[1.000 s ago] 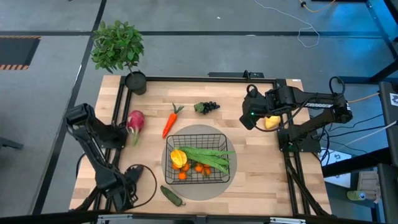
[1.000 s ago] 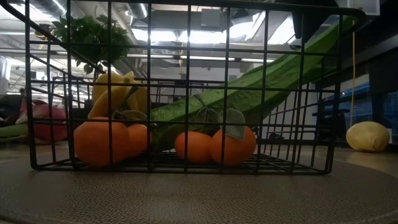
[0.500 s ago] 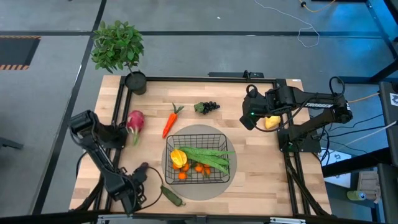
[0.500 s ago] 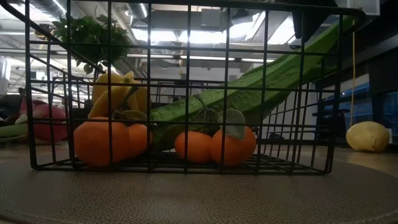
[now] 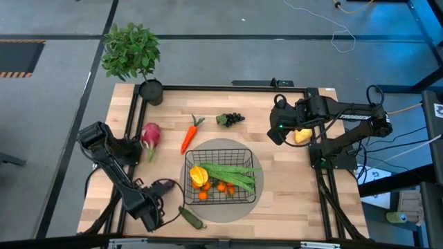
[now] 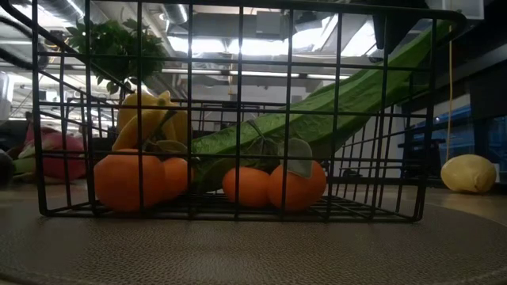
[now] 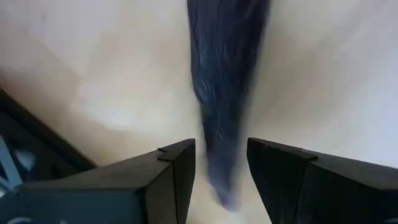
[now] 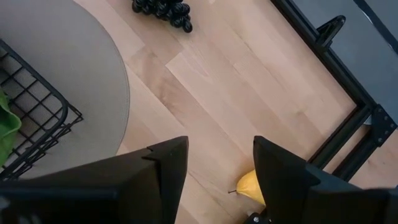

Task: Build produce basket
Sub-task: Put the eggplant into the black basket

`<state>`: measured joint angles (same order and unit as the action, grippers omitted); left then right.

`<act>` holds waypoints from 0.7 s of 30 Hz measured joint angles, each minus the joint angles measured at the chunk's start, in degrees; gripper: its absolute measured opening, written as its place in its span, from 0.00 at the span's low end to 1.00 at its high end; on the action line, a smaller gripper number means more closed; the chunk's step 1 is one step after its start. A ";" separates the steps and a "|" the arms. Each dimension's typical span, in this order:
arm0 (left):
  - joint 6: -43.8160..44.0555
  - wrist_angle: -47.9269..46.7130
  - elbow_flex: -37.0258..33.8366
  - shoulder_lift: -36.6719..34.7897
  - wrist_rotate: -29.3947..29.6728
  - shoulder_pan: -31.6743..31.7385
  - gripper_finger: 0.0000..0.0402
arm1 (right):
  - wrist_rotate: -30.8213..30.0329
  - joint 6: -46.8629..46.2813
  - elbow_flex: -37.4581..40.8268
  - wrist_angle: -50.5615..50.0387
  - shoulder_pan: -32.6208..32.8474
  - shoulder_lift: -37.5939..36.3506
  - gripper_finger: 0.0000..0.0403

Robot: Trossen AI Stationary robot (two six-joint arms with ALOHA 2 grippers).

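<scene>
The black wire basket (image 5: 220,176) stands on a round grey mat (image 5: 218,206) and holds a yellow pepper (image 5: 199,175), tangerines (image 5: 212,188) and green beans (image 5: 232,174). A dark green cucumber (image 5: 192,217) lies near the table's front edge. My left gripper (image 5: 168,194) is open just left of it; its wrist view shows a dark long blurred thing (image 7: 225,93) beyond the open fingers. A lemon (image 5: 302,135) lies at the right. My right gripper (image 5: 282,131) is open and empty beside the lemon (image 8: 251,185).
A pink dragon fruit (image 5: 150,136), an orange carrot (image 5: 189,135) and dark grapes (image 5: 232,119) lie on the wood behind the basket. A potted plant (image 5: 131,55) stands at the far left corner. Black frame rails (image 5: 129,124) run along the table's edges.
My left gripper has moved a little to the right, toward the cucumber. The dark long thing at that gripper has moved with it; the other produce and the basket have stayed where they were.
</scene>
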<state>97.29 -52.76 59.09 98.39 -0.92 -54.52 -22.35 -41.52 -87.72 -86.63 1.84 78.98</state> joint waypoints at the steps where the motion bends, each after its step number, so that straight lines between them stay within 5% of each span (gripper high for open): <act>1: 0.08 0.60 0.00 0.02 -1.80 -0.01 0.33 | 0.00 0.01 0.00 0.00 -0.01 0.00 0.43; 21: 1.58 0.50 0.00 -0.32 -0.73 -0.64 0.33 | 0.15 -0.17 0.00 0.00 -0.02 0.00 0.43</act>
<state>98.87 -52.26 59.09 98.07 -1.65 -55.16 -22.20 -41.69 -87.72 -86.63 1.83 78.98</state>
